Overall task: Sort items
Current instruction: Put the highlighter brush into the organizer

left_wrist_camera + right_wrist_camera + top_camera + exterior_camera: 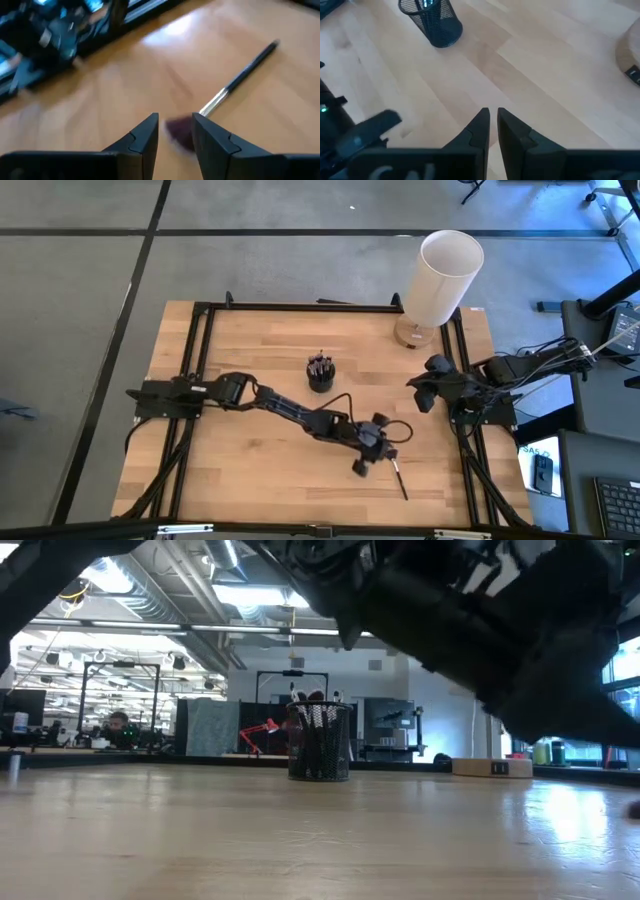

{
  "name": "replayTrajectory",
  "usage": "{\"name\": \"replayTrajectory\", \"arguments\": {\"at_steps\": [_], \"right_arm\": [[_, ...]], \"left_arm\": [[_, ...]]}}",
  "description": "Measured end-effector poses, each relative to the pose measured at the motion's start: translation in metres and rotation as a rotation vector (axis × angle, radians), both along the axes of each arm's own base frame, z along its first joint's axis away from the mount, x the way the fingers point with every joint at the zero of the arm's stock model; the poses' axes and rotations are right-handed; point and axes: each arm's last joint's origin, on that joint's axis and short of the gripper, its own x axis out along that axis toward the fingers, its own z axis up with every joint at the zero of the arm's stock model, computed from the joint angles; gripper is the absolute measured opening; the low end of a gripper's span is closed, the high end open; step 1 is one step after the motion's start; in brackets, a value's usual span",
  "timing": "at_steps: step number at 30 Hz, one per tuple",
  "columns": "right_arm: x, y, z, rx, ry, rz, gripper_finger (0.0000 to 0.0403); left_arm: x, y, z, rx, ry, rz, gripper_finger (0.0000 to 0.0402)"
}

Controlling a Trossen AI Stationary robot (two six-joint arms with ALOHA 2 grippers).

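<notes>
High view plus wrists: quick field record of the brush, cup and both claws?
brush on table: fan-head makeup brush lying flat near the table's front edge, black handle, reddish-purple head toward the left claw
mesh cup: black mesh cup upright mid-table, brushes standing inside
left claw: left claw over the brush head, fingers apart, nothing gripped
right claw: right claw parked at the table's right side, shut, empty
lamp: white lamp at the back right corner

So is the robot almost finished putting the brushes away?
Nearly. Several brushes already stand in the black mesh cup. One brush lies on the table, with the left gripper at its reddish head, jaws apart. The right gripper waits, shut.
</notes>
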Motion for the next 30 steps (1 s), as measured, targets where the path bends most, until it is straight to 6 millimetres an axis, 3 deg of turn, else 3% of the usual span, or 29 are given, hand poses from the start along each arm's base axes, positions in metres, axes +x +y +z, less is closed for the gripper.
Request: {"name": "replayTrajectory", "arguments": {"at_steps": [4,7,13,18,23,30], "right_arm": [[-0.001,0.000,0.001,0.012,-0.007,0.008,0.0037],[-0.001,0.000,0.001,0.018,-0.013,0.003,0.0037],[0.001,0.000,0.002,0.034,-0.034,-0.007,0.0037],[0.001,0.001,0.003,0.033,-0.039,-0.004,0.0037],[0.001,0.001,0.002,0.021,-0.032,0.006,0.0037],[0.001,0.001,0.003,0.021,-0.039,0.008,0.0037]], "left_arm": [[0.001,-0.009,0.004,-0.031,-0.027,-0.056,0.0127],[0.002,-0.008,0.002,-0.062,-0.024,-0.005,0.0143],[0.009,0.010,-0.018,-0.140,-0.015,0.062,0.0176],[0.008,0.007,-0.033,-0.170,0.046,-0.055,0.0186],[0.006,0.006,-0.040,-0.186,0.088,-0.095,0.0169],[0.007,0.015,-0.041,-0.186,0.111,0.020,0.0094]]}}
